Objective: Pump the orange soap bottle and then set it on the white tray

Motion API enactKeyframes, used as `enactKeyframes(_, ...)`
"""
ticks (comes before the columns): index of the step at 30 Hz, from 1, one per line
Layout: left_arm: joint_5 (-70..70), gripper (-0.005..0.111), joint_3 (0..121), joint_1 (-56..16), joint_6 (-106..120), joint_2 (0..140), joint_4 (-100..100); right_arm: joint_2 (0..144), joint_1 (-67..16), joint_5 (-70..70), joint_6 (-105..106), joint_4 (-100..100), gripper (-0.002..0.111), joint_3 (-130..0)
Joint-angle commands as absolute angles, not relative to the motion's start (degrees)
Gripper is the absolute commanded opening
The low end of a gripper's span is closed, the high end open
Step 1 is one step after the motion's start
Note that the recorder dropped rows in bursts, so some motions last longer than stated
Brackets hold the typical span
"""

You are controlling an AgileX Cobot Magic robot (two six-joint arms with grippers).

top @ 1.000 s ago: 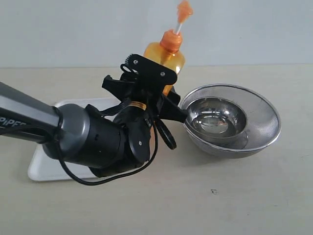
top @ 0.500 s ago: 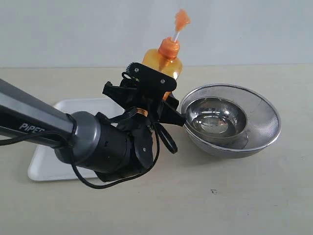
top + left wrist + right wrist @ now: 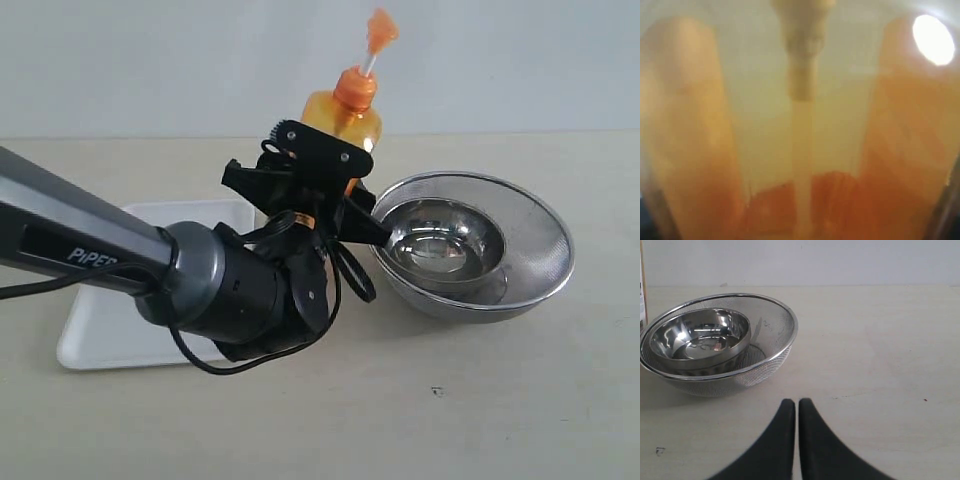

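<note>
Left tool (image 3: 310, 190) has the bottle (image 3: 345, 112)! Its jaws are spread fairly wide, clamped one on each side of the orange body. The bottle stands upright at the far middle of the bench (image 3: 480, 400), with the pump head (image 3: 380, 28) up on its white stem. Its base is hidden behind the tool, so I cannot tell whether it rests on the bench or is lifted.

In the left wrist view the bottle (image 3: 890, 130) fills everything. It is a blurred orange glow with the pale dip tube (image 3: 801, 150) running down the middle.

The tray (image 3: 95, 345) lies on the left of the bench, partly covered by the arm. The bottle is beyond its far right corner, not over it. Just right of the bottle sits the mesh bowl (image 3: 555, 250) with a steel bowl (image 3: 445, 240) nested inside. One finger of the left tool reaches close to the mesh bowl's left rim.

Right tool (image 3: 796, 407) is over bare bench, well apart from the action. Its jaws are pressed together with a hairline slit between them and nothing in it. Beyond it are the mesh bowl (image 3: 775, 352) and the steel bowl (image 3: 700, 335).
</note>
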State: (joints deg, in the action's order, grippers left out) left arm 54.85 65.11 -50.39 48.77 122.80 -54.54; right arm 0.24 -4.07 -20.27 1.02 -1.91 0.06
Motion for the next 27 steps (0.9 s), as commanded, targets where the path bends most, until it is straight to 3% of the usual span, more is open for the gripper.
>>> enactKeyframes(1, 57.56, 0.005, 66.06, -50.66, 49.52, 122.13, -53.12, 0.00, -3.97, -20.00, 1.19, -1.73, 0.000, 0.00)
enactKeyframes(27, 57.04, 0.005, 66.06, -50.66, 49.52, 122.13, -53.02, 0.00, -3.97, -20.00, 1.19, -1.73, 0.000, 0.00)
